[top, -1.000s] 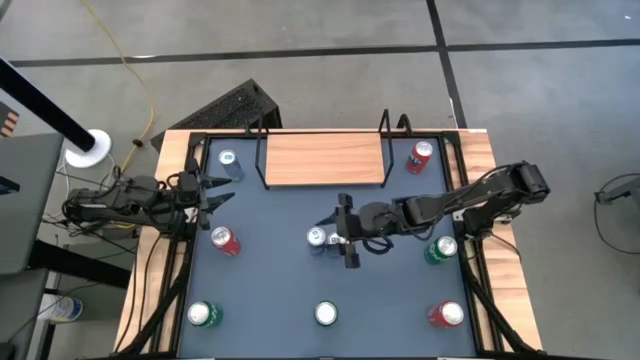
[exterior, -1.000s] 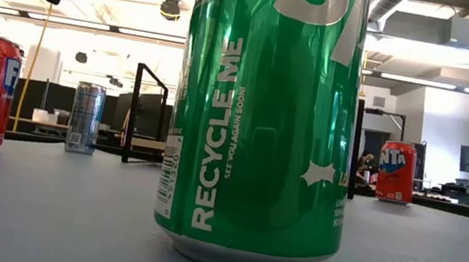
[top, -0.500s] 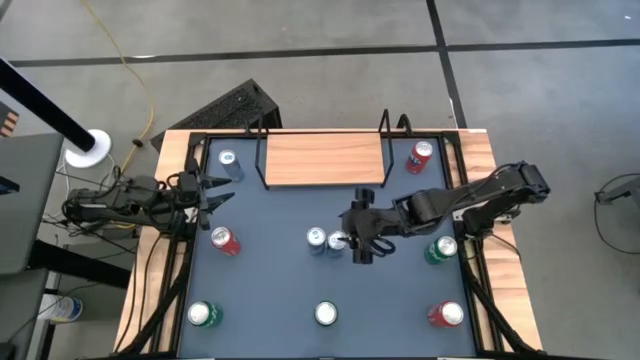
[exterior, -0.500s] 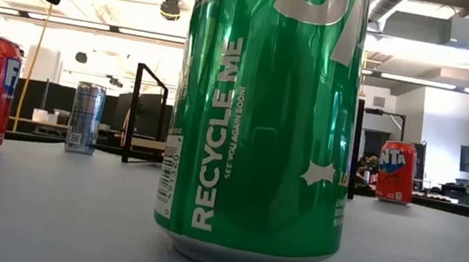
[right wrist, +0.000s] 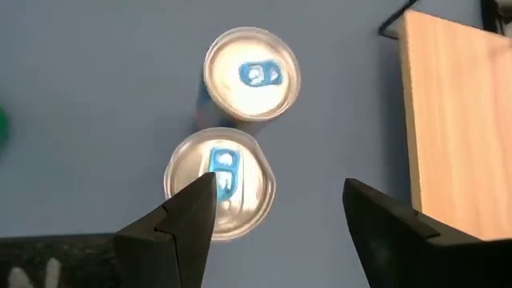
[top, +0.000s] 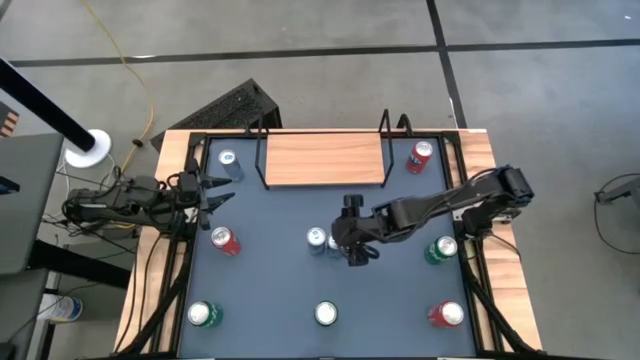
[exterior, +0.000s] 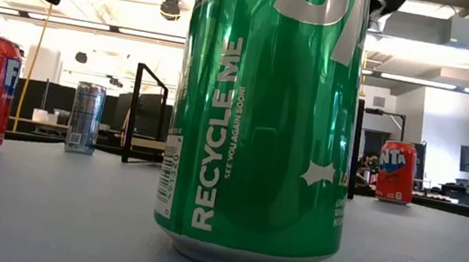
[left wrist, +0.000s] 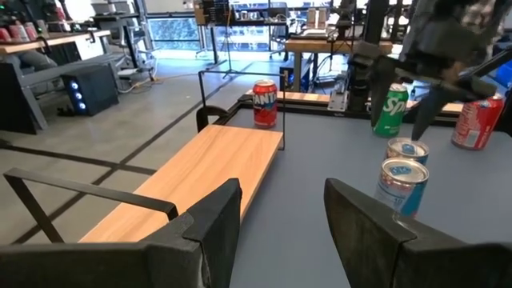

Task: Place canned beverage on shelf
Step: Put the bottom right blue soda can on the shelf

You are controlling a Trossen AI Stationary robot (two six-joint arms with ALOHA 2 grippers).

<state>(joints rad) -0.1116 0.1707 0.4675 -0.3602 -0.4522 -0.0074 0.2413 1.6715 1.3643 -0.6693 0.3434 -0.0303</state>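
Two silver-blue cans (top: 317, 238) (top: 335, 241) stand upright and close together at the table's centre; the right wrist view shows their tops (right wrist: 252, 74) (right wrist: 220, 182). My right gripper (top: 352, 232) hovers above them, slanting down, open, with one finger (right wrist: 172, 232) over the nearer can's rim and nothing between the fingers. The light-wood shelf (top: 322, 158) with black wire ends sits at the table's far edge, its board bare. My left gripper (top: 215, 195) waits open at the left edge, pointing level across the table (left wrist: 284, 216).
Other cans stand on the table: silver-blue (top: 229, 160) and red (top: 420, 156) beside the shelf, red (top: 225, 240) at left, green (top: 440, 250) at right, and three along the near edge (top: 203, 315) (top: 326, 314) (top: 448, 314). A green can (exterior: 264, 117) fills the low view.
My right gripper has tipped from nearly level to slanting down over the two centre cans. It drew back a little toward the table's right, then came forward again. Its fingers have stayed open, and the cans have not moved.
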